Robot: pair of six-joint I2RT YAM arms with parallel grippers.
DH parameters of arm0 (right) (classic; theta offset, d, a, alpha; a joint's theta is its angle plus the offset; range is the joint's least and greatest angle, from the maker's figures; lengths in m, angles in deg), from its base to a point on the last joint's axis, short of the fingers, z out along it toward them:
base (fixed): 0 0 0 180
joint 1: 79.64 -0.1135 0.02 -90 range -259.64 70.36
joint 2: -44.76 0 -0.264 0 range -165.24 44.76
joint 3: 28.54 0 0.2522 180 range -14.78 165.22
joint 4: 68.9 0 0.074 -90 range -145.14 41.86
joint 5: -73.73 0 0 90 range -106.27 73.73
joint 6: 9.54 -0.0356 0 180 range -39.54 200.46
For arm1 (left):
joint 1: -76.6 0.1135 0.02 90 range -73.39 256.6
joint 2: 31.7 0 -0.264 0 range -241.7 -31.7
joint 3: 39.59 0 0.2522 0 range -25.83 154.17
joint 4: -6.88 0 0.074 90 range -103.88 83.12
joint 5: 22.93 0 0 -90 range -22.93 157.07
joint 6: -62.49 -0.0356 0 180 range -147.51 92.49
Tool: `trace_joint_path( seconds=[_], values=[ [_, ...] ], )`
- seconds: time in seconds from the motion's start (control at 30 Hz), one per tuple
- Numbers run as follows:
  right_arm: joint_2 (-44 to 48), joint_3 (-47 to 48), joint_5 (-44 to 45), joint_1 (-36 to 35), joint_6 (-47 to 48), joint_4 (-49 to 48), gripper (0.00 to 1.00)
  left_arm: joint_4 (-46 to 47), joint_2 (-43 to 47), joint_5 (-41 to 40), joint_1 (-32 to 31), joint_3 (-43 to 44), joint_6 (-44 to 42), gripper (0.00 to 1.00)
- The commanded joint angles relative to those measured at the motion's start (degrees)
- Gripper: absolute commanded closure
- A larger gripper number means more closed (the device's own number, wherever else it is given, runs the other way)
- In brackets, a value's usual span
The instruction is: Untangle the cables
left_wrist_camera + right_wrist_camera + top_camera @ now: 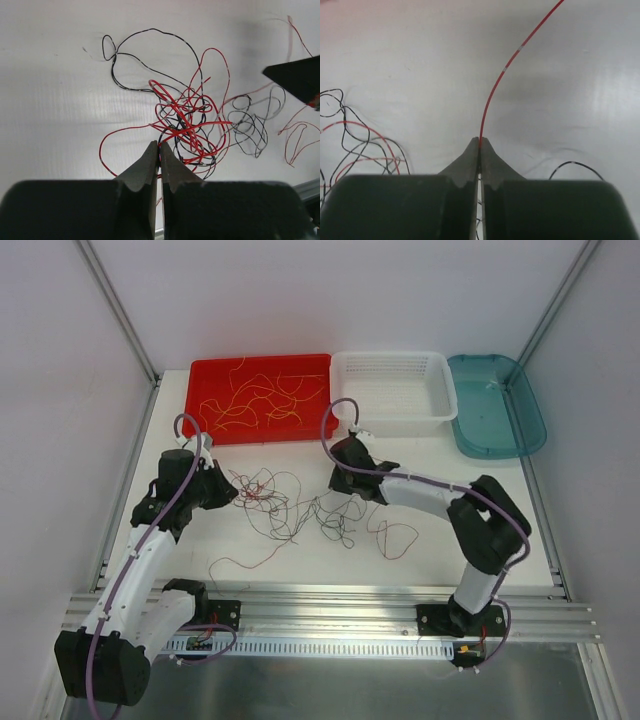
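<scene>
**Surface notes: materials and finish**

Tabletop (330,565): white, matt, faint sheen.
The cables (190,125): thin red and black insulation, glossy.
Red tray (200,375): glossy opaque plastic.
White basket (440,390): perforated plastic.
Teal tray (500,425): translucent plastic.
Front rail (330,605): bare silver metal.
Left end effector (159,152), right end effector (480,147): dark, matt.

Bright diffuse light w/ soft shadows, mild glare on table (600,90), wrist-cam fg dark & blurry.

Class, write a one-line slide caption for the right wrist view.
Jaws shut, the right gripper pinches one red wire arcing away over the white table.
</scene>
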Motion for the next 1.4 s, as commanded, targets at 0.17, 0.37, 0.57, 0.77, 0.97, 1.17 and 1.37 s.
trace_joint_path(
  seconds=[0.17,0.37,0.57,0.77,0.97,1.17,1.37],
  values=[
    [27.1,-4.4,12.2,7.5,10.4,14.3,0.99,0.2,1.7,-6.4,0.0,-0.7,-0.5,0.99],
    [42.0,-5.8,10.8,17.2,15.9,21.9,0.99,-0.9,1.8,-9.8,0.0,-0.4,-0.1,0.98],
    [51.1,-3.4,5.8,27.2,20.8,28.7,0.99,-1.7,1.4,-12.5,0.0,-0.1,0.1,0.98],
    [55.5,3.2,1.4,35.3,24.6,34.6,0.99,-3.4,1.1,-18.2,0.4,0.2,0.5,0.98],
    [54.8,11.3,-4.1,41.3,26.7,38.0,0.99,-6.8,-0.4,-24.9,1.8,1.2,1.5,0.98],
    [53.4,19.4,-8.6,53.5,25.9,39.7,0.99,-8.3,-1.0,-26.7,7.1,1.4,3.3,0.99],
    [50.3,24.2,-20.7,65.3,18.5,38.9,0.99,-8.4,-1.2,-26.0,15.4,1.4,4.7,0.98]
  ],
)
